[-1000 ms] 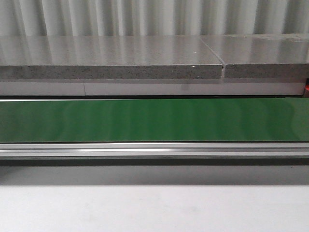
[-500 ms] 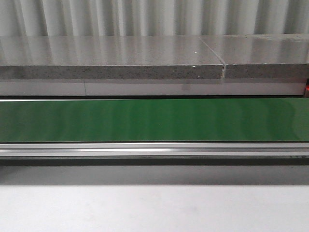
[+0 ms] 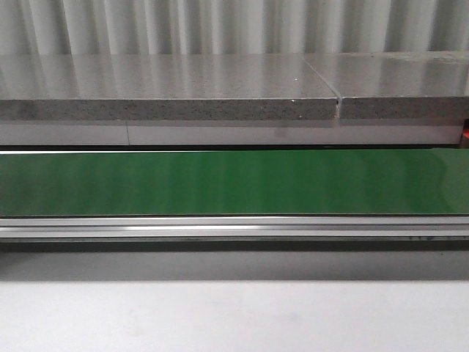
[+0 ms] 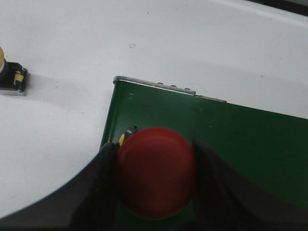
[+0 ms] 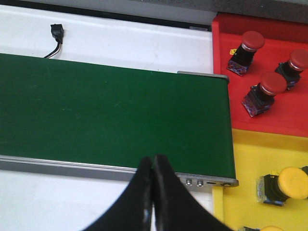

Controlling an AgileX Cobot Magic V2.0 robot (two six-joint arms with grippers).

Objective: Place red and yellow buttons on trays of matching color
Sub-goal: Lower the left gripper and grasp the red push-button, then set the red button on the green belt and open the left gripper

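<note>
Red button (image 4: 156, 178): I am holding it between the two dark fingers (image 4: 103, 185) of the left gripper (image 4: 155, 185), which are parted only by the cap's width and pressing on both its sides, just over the near corner of the green belt (image 4: 240, 144). I am judging this as the feeding step, with the button being set onto the conveyor; the next move is calling for lowering it flat onto the belt before releasing. Well off to one side, a yellow-capped button (image 4: 9, 77) is waiting on the white table (image 4: 144, 43). The right gripper (image 5: 153, 192) is hanging empty, fingers pressed together, over the belt's near rail beside the red tray (image 5: 226, 33) and yellow tray (image 5: 245, 159), which are already carrying buttons.
</note>
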